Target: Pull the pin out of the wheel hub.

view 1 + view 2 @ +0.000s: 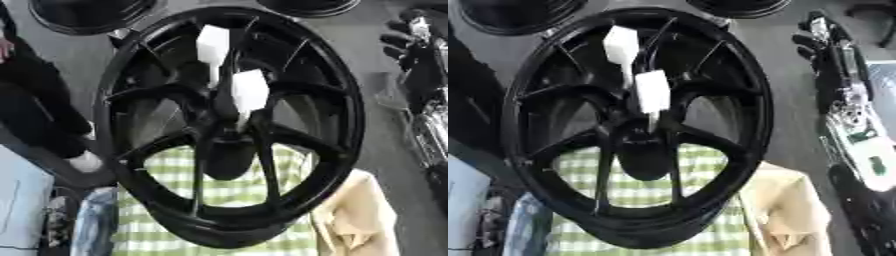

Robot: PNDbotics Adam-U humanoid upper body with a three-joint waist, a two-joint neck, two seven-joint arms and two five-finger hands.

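The right hand (826,42) showed at the upper right edge, black, with its arm running down the right side; whether its fingers were straight or curled could not be made out. It held nothing and lay well apart from the wheel (737,80). The left hand was not seen in either view.

The wheel, black and many-spoked, filled the middle of both views, lying face up. Its hub (642,135) sat at the centre where the spokes met. Two white pins stood in the hub region. The nearer pin (249,92) had a broad white block head and a thin stem that ran down into the hub. The farther pin (212,44) stood just above and to the left of it, its stem ending behind the first pin's head. Both pins were seated, neither one touched by a hand.

Under the lower half of the wheel lay a green-and-white checked cloth (236,192), visible through the spoke gaps. A tan cloth (785,210) lay just beside the rim at the lower right. Parts of two other black wheels (87,15) showed at the top edge. A dark-clothed person (35,100) occupied the left side, clear of the wheel.
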